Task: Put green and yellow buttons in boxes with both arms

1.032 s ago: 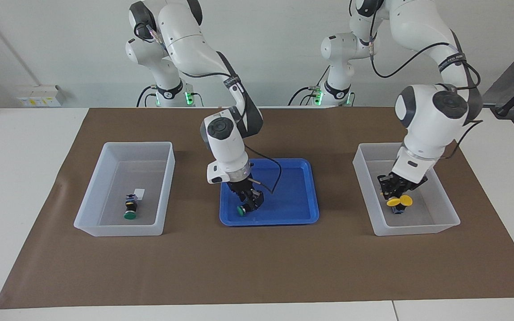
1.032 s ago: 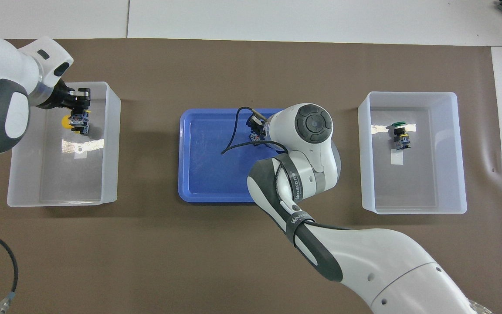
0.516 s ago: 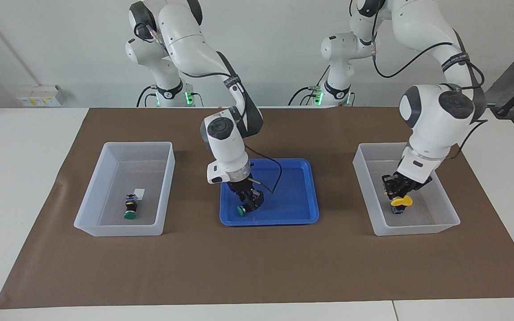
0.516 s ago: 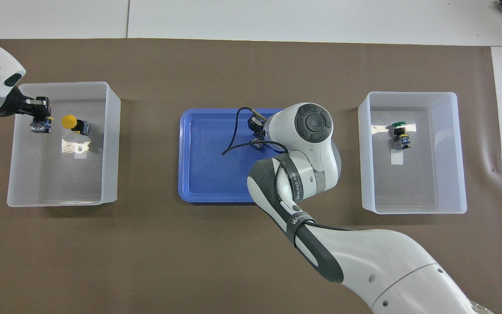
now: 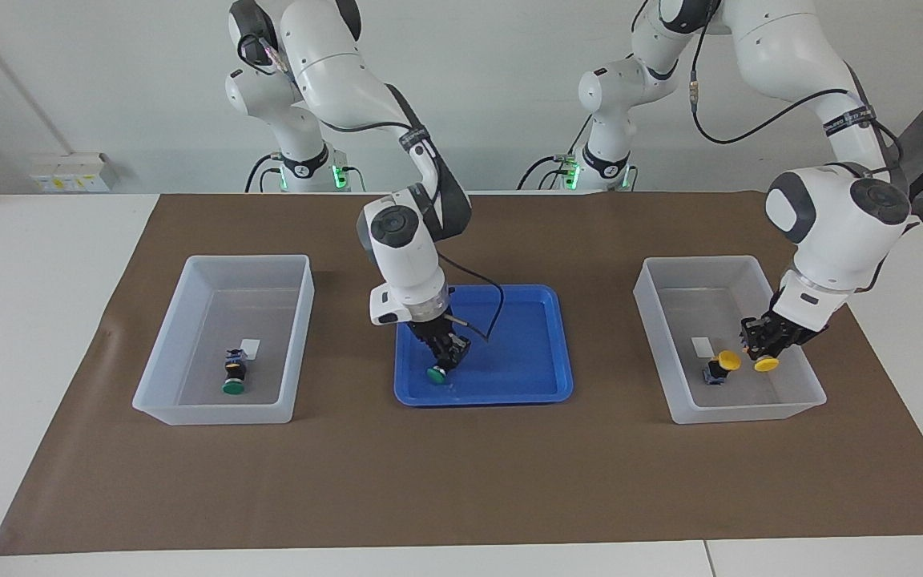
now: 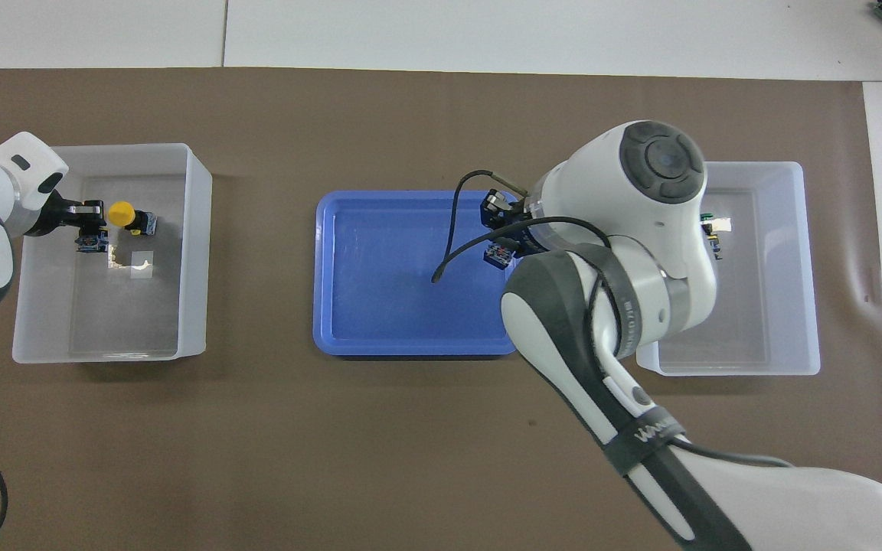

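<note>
My right gripper (image 5: 443, 353) is shut on a green button (image 5: 436, 373) and holds it well above the blue tray (image 5: 525, 386). It also shows in the overhead view (image 6: 499, 239). My left gripper (image 5: 763, 343) is shut on a yellow button (image 5: 767, 365), low inside the box (image 5: 750, 410) at the left arm's end, near its outer wall. A second yellow button (image 5: 722, 363) lies on that box's floor beside it, also in the overhead view (image 6: 125, 214). The other green button (image 5: 233, 377) lies in the box (image 5: 221, 413) at the right arm's end.
A brown mat (image 5: 461, 481) covers the table under the tray and both boxes. Each box has a small white label (image 5: 702, 346) on its floor. In the overhead view my right arm (image 6: 625, 306) covers part of the box (image 6: 808, 268) at its end.
My left gripper has carried its yellow button away from the lying one, toward the box's outer wall. My right gripper has risen a good way with the green button and its arm has swung toward its own box.
</note>
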You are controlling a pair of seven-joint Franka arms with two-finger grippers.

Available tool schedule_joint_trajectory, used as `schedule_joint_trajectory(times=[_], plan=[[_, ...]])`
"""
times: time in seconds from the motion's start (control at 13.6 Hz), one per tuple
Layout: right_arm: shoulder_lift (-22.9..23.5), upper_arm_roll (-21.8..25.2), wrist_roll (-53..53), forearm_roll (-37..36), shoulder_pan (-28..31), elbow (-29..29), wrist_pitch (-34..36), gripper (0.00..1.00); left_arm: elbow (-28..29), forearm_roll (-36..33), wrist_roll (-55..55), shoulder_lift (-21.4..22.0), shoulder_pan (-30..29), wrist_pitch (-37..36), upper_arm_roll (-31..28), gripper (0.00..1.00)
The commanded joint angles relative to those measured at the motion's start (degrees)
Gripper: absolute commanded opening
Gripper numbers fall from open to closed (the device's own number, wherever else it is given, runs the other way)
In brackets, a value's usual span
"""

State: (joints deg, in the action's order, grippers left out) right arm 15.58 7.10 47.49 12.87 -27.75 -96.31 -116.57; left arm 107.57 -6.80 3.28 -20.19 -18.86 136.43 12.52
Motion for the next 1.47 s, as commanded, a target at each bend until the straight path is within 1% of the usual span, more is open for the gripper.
schedule_joint_trajectory(times=[0.0,0.07,0.15,0.22,0.29,0.44,0.52,0.59,0.66,0.74,0.88,0.96,1.03,1.11,1.18,1.25,1.33,1.4], plan=[[-5.98,-0.60,-15.87,-3.02,7.24,-2.47,7.90,0.00,1.86,0.47,0.94,0.24,-0.74,2.52,0.31,0.11],[-7.74,-0.60,-24.73,-3.46,10.49,-3.00,11.68,0.00,2.38,0.47,0.94,0.32,-0.74,2.61,0.31,0.22],[-9.24,-0.60,-34.04,-3.82,13.91,-3.96,14.15,0.00,2.47,0.47,0.94,0.32,-0.74,2.53,0.31,0.31],[-10.21,-0.60,-42.57,-3.91,17.60,-5.80,14.96,0.00,2.47,0.47,0.85,0.32,-0.74,2.53,0.40,0.37],[-11.61,-0.60,-50.23,-4.08,21.38,-9.38,14.01,0.00,2.47,0.47,0.94,0.32,-0.74,2.53,0.31,0.42],[-14.08,-0.60,-61.07,-4.70,25.44,-16.85,8.32,0.00,2.47,0.47,0.94,0.32,-0.74,2.53,0.31,0.48],[-14.44,-0.60,-64.68,-5.13,26.77,-20.28,5.07,0.00,2.39,0.47,0.94,0.32,-0.74,2.53,0.31,0.53],[-14.09,-0.60,-67.85,-5.23,28.08,-23.45,1.30,0.00,1.95,0.47,0.85,0.24,-0.65,1.92,0.31,0.54],[-13.31,-0.69,-69.36,-5.23,28.18,-25.31,-2.22,0.00,0.99,0.39,0.85,0.24,-0.30,0.69,0.31,0.55],[-11.64,-0.60,-69.47,-5.23,27.66,-25.94,-4.61,0.00,-1.20,0.30,0.85,0.24,0.13,-2.02,0.40,0.55],[-9.53,-0.69,-67.98,-5.23,27.13,-26.29,-6.82,0.00,-8.30,0.30,0.76,0.24,1.80,-11.05,0.40,0.55],[-9.08,-0.69,-65.54,-5.23,26.70,-26.90,-8.13,0.00,-12.25,0.30,0.76,0.24,2.42,-15.80,0.40,0.55],[-8.12,-0.77,-63.51,-5.23,26.60,-27.52,-9.97,0.08,-15.25,0.38,0.68,0.32,2.86,-19.76,0.66,0.55],[-7.94,-0.78,-62.97,-5.23,26.43,-28.14,-11.47,0.22,-17.98,0.47,0.50,0.50,4.26,-23.19,0.66,0.55],[-7.94,-0.78,-62.79,-5.23,25.91,-28.05,-11.31,0.46,-20.01,0.56,0.33,0.76,5.84,-26.10,0.66,0.55],[-7.94,-0.78,-62.61,-5.23,25.73,-27.88,-11.22,0.76,-21.42,0.65,0.15,0.94,7.42,-28.91,0.66,0.55],[-7.85,-0.69,-61.92,-5.23,25.90,-27.53,-11.05,1.00,-22.56,0.65,-0.55,1.03,8.83,-32.16,0.83,0.55],[-8.02,-0.69,-60.86,-5.23,25.99,-26.40,-10.52,1.00,-24.49,0.39,-1.95,1.03,10.49,-34.63,1.01,0.55]])
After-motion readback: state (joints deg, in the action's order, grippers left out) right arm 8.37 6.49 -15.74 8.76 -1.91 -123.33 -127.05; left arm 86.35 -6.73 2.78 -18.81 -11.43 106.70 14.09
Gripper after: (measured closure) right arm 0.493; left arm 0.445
